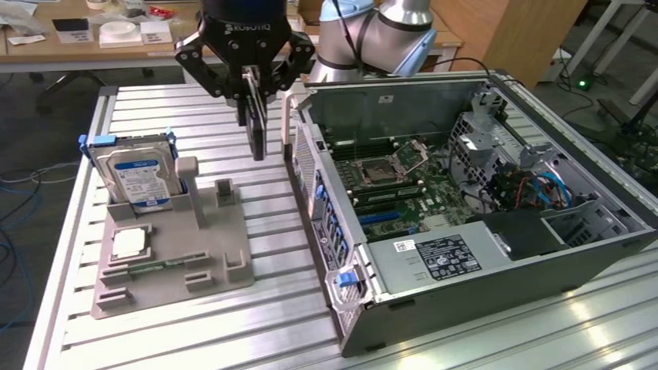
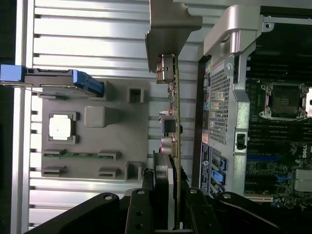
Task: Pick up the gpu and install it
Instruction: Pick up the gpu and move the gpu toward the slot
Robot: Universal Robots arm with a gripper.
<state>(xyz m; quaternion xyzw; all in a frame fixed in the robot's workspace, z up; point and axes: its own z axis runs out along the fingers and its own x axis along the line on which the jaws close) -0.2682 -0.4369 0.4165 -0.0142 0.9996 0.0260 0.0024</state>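
Note:
My black gripper (image 1: 252,83) is shut on the gpu (image 1: 255,119), a thin dark card that hangs edge-on below the fingers, lifted off the table. It hovers between the grey holder (image 1: 175,254) and the open computer case (image 1: 463,200), close to the case's rear wall. In the wrist view the gpu (image 2: 176,117) shows as a narrow green-edged board with its silver end bracket (image 2: 170,24) at the far end, and the gripper (image 2: 168,197) clamps it from both sides. The motherboard (image 1: 411,193) lies exposed inside the case.
The grey holder carries a blue-labelled hard drive (image 1: 139,173) standing upright, a square silver processor chip (image 1: 129,243) and a green memory stick (image 2: 73,155). The slatted metal table (image 1: 206,331) extends around both. A desk with small items stands behind.

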